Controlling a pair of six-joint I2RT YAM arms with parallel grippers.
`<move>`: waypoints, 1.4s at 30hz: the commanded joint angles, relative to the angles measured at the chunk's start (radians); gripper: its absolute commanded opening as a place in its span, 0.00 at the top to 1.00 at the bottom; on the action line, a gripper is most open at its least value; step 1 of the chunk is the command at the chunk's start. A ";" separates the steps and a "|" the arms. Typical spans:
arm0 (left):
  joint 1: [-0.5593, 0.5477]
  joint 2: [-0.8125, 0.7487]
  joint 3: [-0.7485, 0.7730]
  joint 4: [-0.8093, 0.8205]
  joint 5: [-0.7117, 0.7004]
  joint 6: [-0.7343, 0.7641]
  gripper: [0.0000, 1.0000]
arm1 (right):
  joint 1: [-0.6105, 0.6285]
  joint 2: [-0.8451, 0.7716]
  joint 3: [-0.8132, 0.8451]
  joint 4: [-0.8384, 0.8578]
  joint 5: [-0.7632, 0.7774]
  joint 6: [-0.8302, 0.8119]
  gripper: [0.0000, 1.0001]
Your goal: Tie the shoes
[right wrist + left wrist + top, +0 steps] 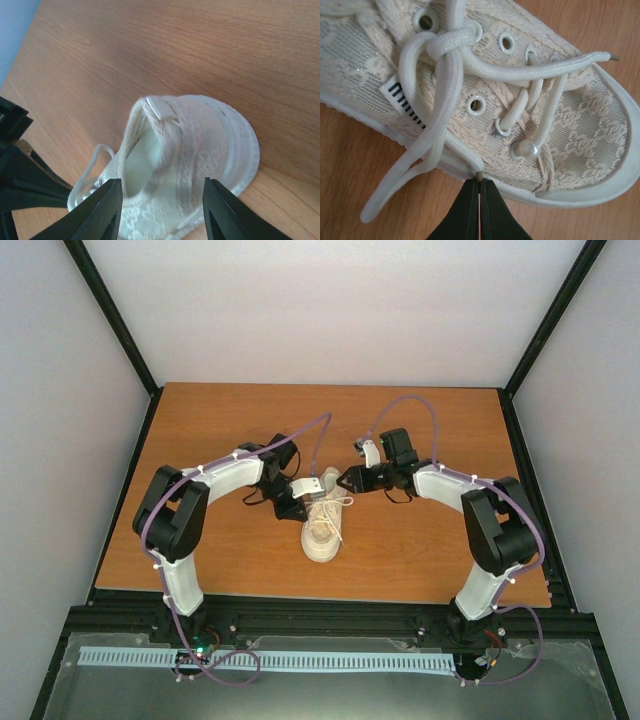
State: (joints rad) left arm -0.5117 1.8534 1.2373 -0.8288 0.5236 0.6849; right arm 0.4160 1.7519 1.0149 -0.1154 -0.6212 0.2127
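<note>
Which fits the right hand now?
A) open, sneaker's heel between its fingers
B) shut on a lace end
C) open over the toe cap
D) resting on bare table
A: the right wrist view shows the right hand open, with the heel end of the sneaker between its two fingers; the left hand is the one shut on a lace tip.

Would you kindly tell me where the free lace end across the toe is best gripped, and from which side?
Pinch the free lace end behind its tip, where it juts past the sole rim over the table. Come from the right arm's side with the open right gripper; the left gripper, opposite, pinches the other end.
</note>
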 commanded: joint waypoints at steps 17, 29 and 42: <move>0.008 -0.113 -0.058 -0.002 -0.056 0.052 0.99 | 0.047 0.105 0.088 0.016 0.173 0.046 0.64; 0.009 -0.155 -0.159 -0.033 -0.072 0.098 0.99 | 0.052 0.116 0.092 0.029 0.181 0.064 0.74; 0.010 -0.162 -0.202 -0.020 -0.137 0.124 0.99 | 0.051 0.068 0.106 -0.011 0.152 0.009 0.86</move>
State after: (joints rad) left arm -0.5060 1.7138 1.0512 -0.8330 0.4347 0.7681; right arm 0.4656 1.8259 1.0878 -0.1169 -0.4839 0.2417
